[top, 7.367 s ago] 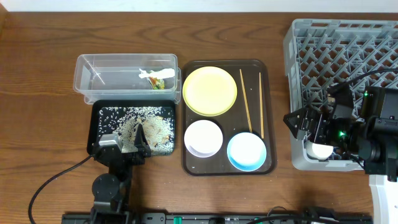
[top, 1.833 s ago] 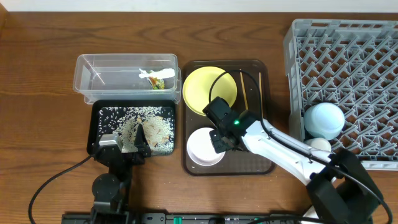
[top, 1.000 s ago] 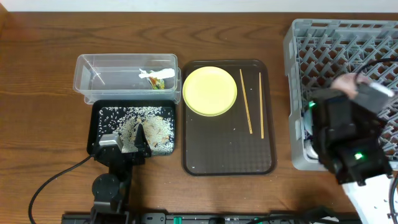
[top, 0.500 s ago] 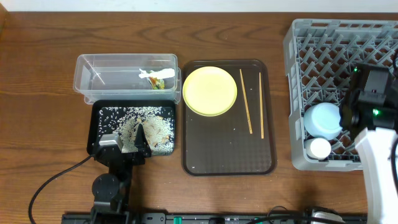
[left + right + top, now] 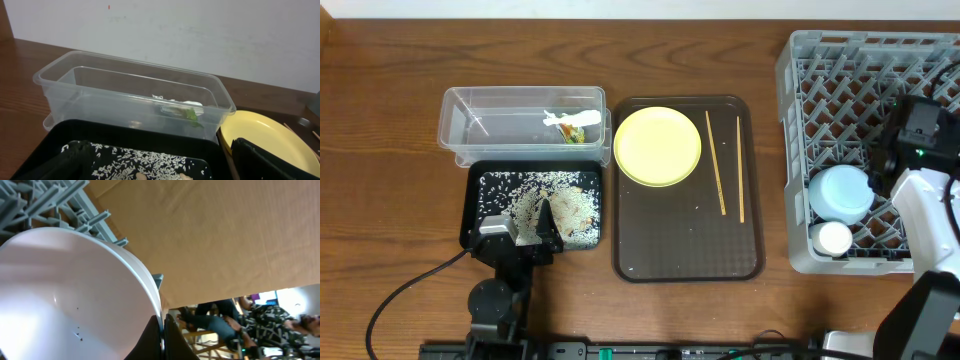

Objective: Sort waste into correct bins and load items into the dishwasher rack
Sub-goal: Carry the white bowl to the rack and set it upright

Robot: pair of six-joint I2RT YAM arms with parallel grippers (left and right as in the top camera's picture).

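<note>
My right gripper [image 5: 161, 332] is shut on the rim of the white-pinkish bowl [image 5: 75, 295], held tilted over the grey dishwasher rack [image 5: 860, 90]; overhead, the right arm [image 5: 920, 140] hides that bowl. The light-blue bowl [image 5: 842, 192] and white cup [image 5: 833, 238] sit in the rack's front left. The yellow plate [image 5: 658, 146] and two chopsticks [image 5: 716, 162] lie on the brown tray [image 5: 688, 250]. My left gripper [image 5: 520, 232] hangs open over the near edge of the black tray [image 5: 480, 185] of rice. The green-and-yellow wrapper [image 5: 572, 130] lies in the clear tub [image 5: 520, 98].
The tub and black tray stand one behind the other left of the brown tray; the rack fills the right end of the table. A cable [image 5: 410, 285] runs from the left gripper across the front left. Bare wood lies between the brown tray and the rack.
The right arm carried the white-pinkish bowl from the brown tray toward the rack's right rear, slowing in the last half second. The left arm has not moved.
</note>
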